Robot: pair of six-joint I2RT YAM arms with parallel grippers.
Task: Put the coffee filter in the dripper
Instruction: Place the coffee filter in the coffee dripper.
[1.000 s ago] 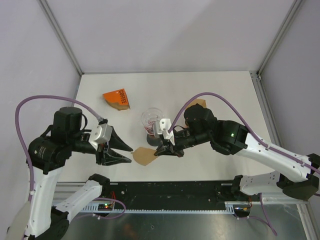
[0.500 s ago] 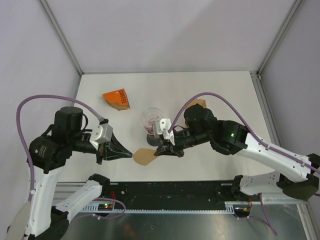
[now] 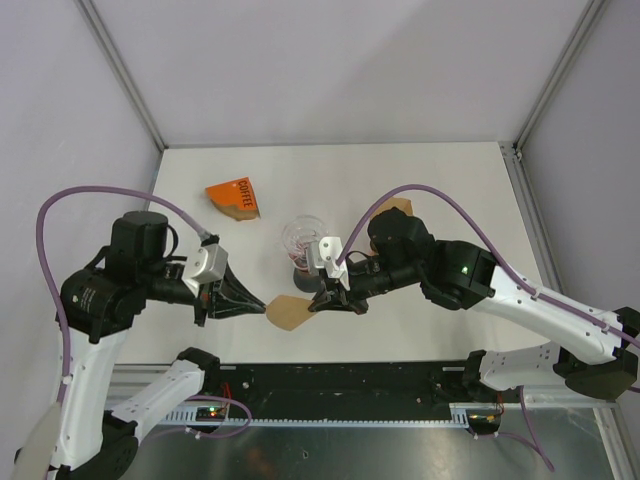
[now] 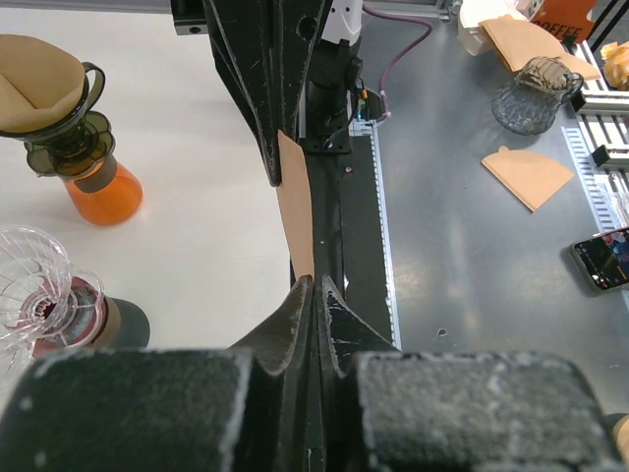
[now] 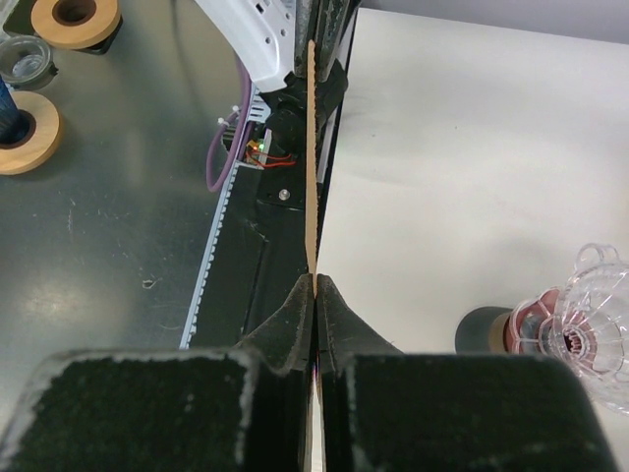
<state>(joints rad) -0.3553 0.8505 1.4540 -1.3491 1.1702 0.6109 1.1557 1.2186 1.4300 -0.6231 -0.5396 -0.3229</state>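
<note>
Both shut on the paper filter point(image 3: 288, 313): left jaws pinch its left edge, right jaws its right corner. It's held flat over the near edge of the tabletop point(image 3: 440, 180) and shows edge-on in the right wrist view. Not in the dripper yet.

The dripper point(image 3: 303, 238) sits just behind it, clear glass on a dark base, nothing inside.

My read: the filter is folded flat, so I ease the two sides apart gently, without tearing, until it forms a cone. Then one side lets go and the other lowers it point-down, centred in the dripper.

Farther back, an orange pack point(image 3: 234, 199) reads "COFFEE".
</note>
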